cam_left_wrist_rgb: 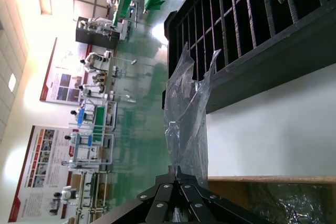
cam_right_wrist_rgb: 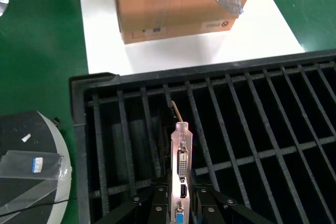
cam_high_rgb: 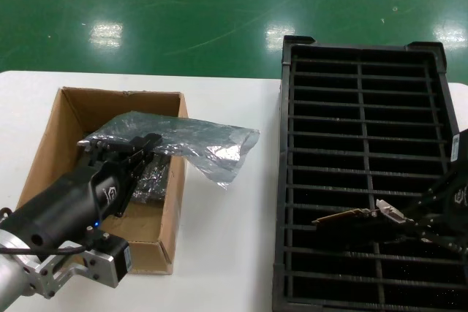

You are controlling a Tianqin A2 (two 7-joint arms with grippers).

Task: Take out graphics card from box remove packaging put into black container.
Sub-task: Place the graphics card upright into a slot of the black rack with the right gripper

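Graphics card (cam_high_rgb: 358, 218) lies nearly level over the near rows of the black container (cam_high_rgb: 365, 56), its long axis running across the slotted tray from the middle divider toward the robot's left. The silver bracket end (cam_right_wrist_rgb: 181, 156) is the end held: the right hand (cam_high_rgb: 418, 226) has its fingers pressed against both sides of the bracket, and in the right wrist view a white port sits above a blue one between those fingers. The board's free end points toward the container's left wall, above the slot ribs rather than down inside a slot.

The left hand (cam_high_rgb: 140, 153) hangs over the cardboard box (cam_high_rgb: 73, 107), fingers pinched on the packaging (cam_high_rgb: 197, 144). The crinkled grey bag stretches from that grip out over the box's right wall and its loose end droops over the white bench (cam_high_rgb: 227, 253), between box and container, not touching the container. More dark crinkled plastic lies in the bottom of the box (cam_left_wrist_rgb: 278, 203).

Box and container stand apart on the bench, the box on the robot's left, the container on its right. Beyond the bench lies a green floor (cam_high_rgb: 183, 12). The right wrist view also shows a round grey stand with a clear taped label (cam_right_wrist_rgb: 31, 166) beside the container's corner.
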